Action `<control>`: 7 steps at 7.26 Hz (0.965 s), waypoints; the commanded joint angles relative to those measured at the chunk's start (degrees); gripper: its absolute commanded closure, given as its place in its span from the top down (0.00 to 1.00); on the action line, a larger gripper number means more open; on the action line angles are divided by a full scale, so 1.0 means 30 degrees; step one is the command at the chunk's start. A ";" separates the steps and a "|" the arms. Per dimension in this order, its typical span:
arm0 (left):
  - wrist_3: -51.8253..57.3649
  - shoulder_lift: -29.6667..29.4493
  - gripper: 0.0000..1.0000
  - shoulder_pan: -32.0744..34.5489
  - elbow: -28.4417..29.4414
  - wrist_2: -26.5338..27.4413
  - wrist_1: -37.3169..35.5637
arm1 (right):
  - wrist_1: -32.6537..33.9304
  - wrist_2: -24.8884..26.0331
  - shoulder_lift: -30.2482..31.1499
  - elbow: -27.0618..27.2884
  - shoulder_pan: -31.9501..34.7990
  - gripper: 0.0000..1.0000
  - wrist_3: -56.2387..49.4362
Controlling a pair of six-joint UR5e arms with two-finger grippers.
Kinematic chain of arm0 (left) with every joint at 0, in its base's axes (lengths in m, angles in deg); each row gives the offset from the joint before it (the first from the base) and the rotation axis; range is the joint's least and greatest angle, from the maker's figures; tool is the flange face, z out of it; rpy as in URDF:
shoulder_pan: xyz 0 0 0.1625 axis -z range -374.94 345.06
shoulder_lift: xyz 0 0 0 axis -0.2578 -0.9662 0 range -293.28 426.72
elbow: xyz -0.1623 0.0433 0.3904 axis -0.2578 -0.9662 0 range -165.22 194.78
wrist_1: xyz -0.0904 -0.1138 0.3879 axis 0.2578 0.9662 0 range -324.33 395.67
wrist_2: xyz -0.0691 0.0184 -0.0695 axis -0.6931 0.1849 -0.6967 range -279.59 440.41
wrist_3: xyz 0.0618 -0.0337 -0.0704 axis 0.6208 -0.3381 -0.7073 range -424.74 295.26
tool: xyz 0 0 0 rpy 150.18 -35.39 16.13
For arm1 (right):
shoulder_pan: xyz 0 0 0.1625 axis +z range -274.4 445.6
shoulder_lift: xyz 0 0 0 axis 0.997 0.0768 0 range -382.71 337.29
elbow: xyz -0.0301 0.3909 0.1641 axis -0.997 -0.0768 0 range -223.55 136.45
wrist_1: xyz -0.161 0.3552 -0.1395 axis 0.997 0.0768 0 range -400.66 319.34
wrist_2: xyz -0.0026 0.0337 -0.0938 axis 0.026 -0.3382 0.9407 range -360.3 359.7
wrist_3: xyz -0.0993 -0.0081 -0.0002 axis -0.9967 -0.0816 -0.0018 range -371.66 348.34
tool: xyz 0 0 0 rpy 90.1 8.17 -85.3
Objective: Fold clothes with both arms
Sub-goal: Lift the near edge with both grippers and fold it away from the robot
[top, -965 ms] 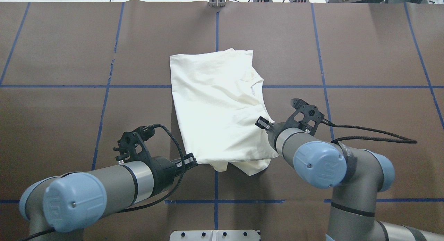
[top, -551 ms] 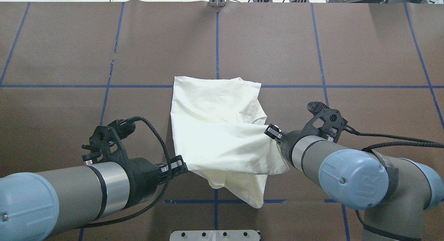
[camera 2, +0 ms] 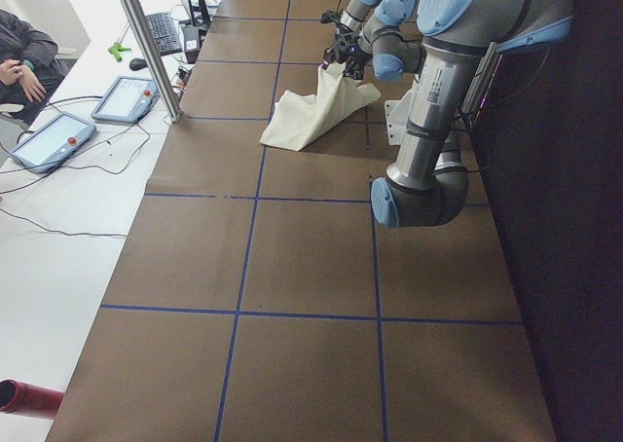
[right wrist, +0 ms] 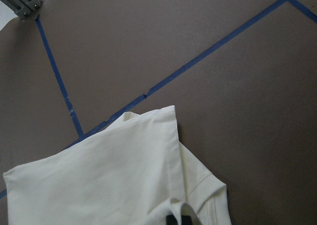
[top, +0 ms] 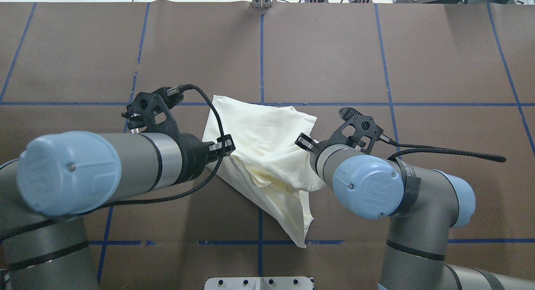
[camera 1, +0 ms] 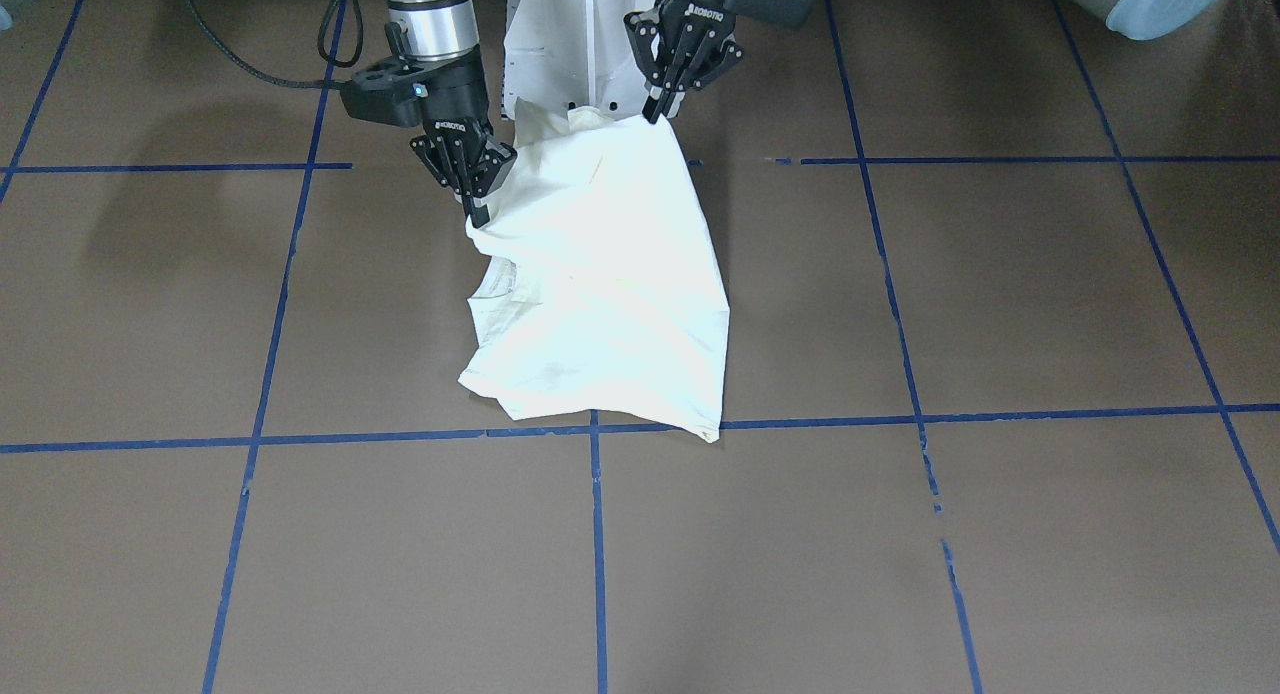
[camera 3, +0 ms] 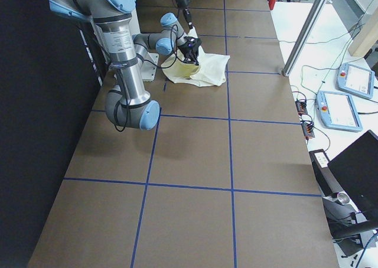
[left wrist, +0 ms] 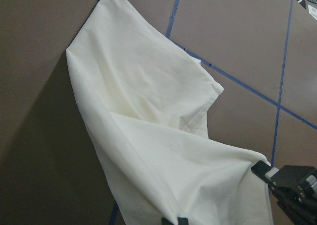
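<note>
The clothes are one cream shirt (top: 267, 143), plain side out, held up by two corners with its far end resting on the brown table. My left gripper (top: 225, 146) is shut on the shirt's left corner; in the front-facing view this left gripper (camera 1: 655, 112) is on the right. My right gripper (top: 302, 141) is shut on the opposite corner, and in the front-facing view the right gripper (camera 1: 478, 212) sits lower on the left. The cloth (camera 1: 610, 284) sags between them, and a loose flap (top: 299, 223) hangs toward the robot. No print shows.
Blue tape lines (top: 261, 52) grid the brown table cover. The white pedestal plate (top: 259, 282) sits at the near edge. A metal post (camera 2: 146, 43), control tablets (camera 3: 339, 108) and a seated person (camera 2: 19, 53) are beyond the table's far side.
Both grippers first pulled the shirt toward the robot and raised its near edge, then moved forward. The shirt's far edge slid nearer, and the cloth now hangs bunched between the grippers.
</note>
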 commanded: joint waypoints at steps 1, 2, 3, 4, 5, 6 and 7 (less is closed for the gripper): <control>0.1705 -0.2125 0.00 0.2158 0.3971 -0.0517 0.0144 | -0.0059 -0.0383 -0.1702 -0.2787 0.0988 0.00 0.0004; 0.2407 -0.3064 0.00 0.2774 0.5848 -0.0488 0.0261 | -0.0088 -0.0675 -0.2291 -0.3933 0.1485 0.00 -0.0024; 0.2878 -0.3392 0.00 0.3215 0.7288 -0.0459 0.0929 | -0.0553 -0.0968 -0.2645 -0.5076 0.1896 0.00 -0.0083; 0.2999 -0.3454 0.00 0.3336 0.8984 -0.0401 0.2212 | -0.1776 -0.1029 -0.2678 -0.6247 0.2132 0.00 -0.0199; 0.3551 -0.3570 0.00 0.3511 1.0829 -0.0371 0.3849 | -0.2687 -0.1029 -0.2707 -0.7448 0.2280 0.00 -0.0490; 0.3673 -0.3600 0.00 0.3513 1.2268 -0.0342 0.5055 | -0.3131 -0.1029 -0.2794 -0.8214 0.2310 0.00 -0.0725; 0.4051 -0.3688 0.00 0.3484 1.3008 -0.0341 0.5531 | -0.3252 -0.1029 -0.2853 -0.8599 0.2282 0.00 -0.0786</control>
